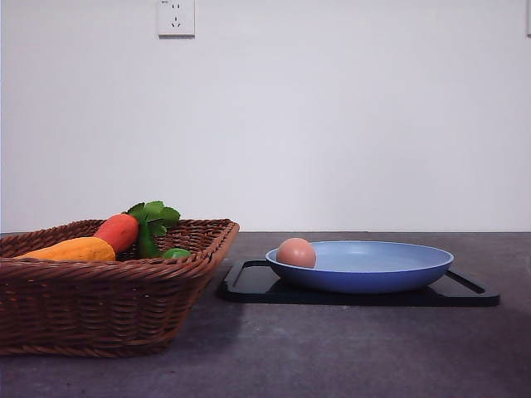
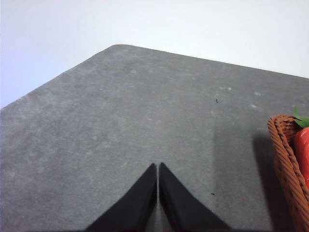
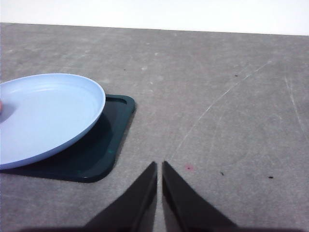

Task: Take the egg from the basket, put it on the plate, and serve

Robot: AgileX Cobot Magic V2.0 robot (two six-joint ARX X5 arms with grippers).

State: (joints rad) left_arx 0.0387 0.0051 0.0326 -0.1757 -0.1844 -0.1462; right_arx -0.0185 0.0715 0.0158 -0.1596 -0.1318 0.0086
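White wall stands behind a dark grey table [image 1: 332, 356], and on the wall is a socket [image 1: 176, 16] at about 11 o'clock in the front view.

Largest on the table is the basket [image 1: 99, 307], at 8 o'clock in that view. It holds a red vegetable [image 1: 118, 231] with green leaves and a yellow-orange one [image 1: 70, 249]; these are not wanted, so they lie there untouched.

Just beside the basket, at 4 o'clock, lies a black tray [image 1: 473, 295], and the plate [image 1: 373, 278] sits on it, I think so that the plate can be served on a carrier.

The egg [image 1: 296, 252] rests in the plate, against the rim on the basket side. So the transfer seems done, and serving is what remains.

Left fingers [image 2: 158, 193] are pressed together and grasp nothing; they hang over bare table, with the basket edge near. Right fingers [image 3: 160, 191] are also pressed together with nothing between, over bare table near the tray corner, perhaps parked clear of the egg.
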